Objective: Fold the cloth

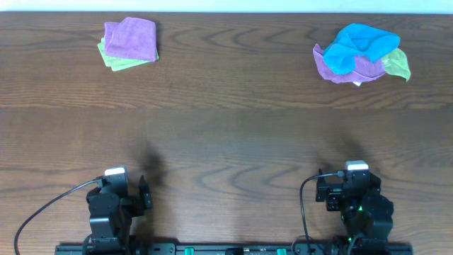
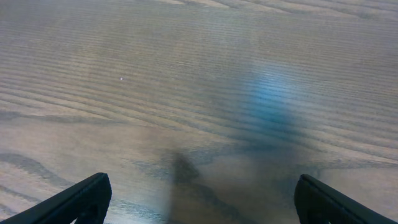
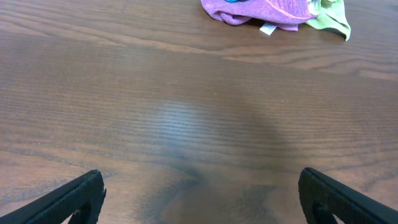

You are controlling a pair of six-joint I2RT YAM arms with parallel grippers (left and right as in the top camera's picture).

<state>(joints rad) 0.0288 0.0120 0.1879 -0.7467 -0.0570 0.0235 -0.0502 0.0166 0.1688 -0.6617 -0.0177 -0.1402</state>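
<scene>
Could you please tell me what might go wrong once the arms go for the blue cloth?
1. The blue cloth lies crumpled on top of a purple cloth and a light-green cloth, so a pinch could drag those along.
2. It sits near the far edge of the table, well away from the open right gripper and farther from the left gripper, so reach may be strained.
</scene>
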